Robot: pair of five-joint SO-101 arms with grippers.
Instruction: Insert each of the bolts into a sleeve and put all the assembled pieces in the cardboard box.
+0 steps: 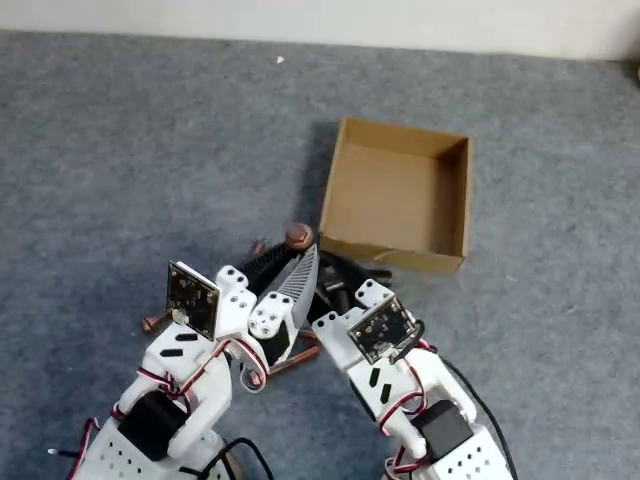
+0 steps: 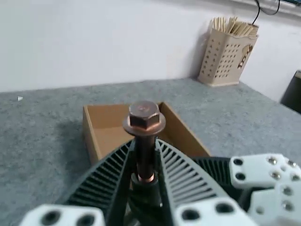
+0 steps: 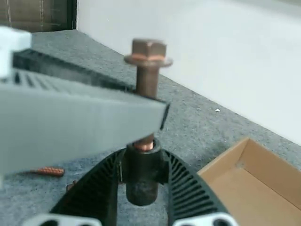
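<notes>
Left gripper (image 2: 145,155) is pinching a copper hex bolt (image 1: 298,237) mid-frame; right gripper (image 3: 142,162) is clamping the black cylindrical sleeve (image 3: 141,183) at its tip. Any tilt is risking a jam.

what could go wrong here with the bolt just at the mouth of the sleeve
1. The bolt is only just inside the sleeve; if the left gripper lets go now, it may tip out.
2. The left gripper's finger crosses close over the right gripper, so pushing down could knock them together and shift the sleeve.
</notes>
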